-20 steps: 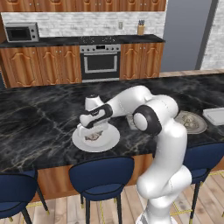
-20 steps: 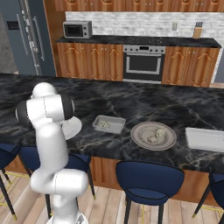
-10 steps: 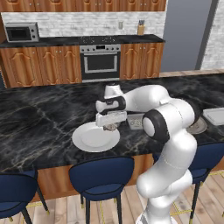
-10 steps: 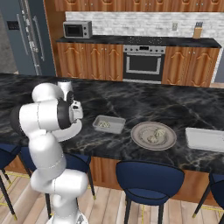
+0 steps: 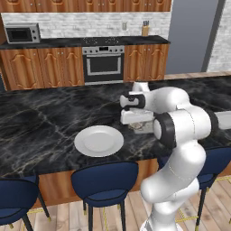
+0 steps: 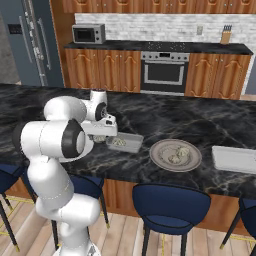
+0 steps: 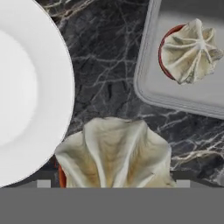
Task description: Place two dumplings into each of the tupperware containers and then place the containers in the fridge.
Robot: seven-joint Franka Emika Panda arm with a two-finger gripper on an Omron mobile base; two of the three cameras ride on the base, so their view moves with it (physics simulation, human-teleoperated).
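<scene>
I am holding a pale, pleated dumpling (image 7: 113,153) between my fingertips, my gripper (image 7: 113,181) standing wide around it, one dark tip showing at each side of it. It is hanging over the black marble counter (image 7: 105,65), between the round white plate (image 7: 26,87) and the shallow pale grey tupperware container (image 7: 146,83). A second pleated dumpling (image 7: 188,51) is lying inside that container, near a corner.

Further along the counter a round grey plate (image 6: 192,159) is carrying more dumplings, and beyond it another pale rectangular container (image 6: 235,159) is sitting near the counter's end. Dark blue stools (image 6: 170,200) are standing along the near edge.

Across the room, brown wooden cabinets (image 6: 117,70) are lining the wall around a steel oven (image 6: 163,73), with a microwave (image 6: 88,34) and a knife block (image 6: 226,35) resting on the back worktop. The tall slate-grey fridge (image 6: 30,45) is standing shut beside them.
</scene>
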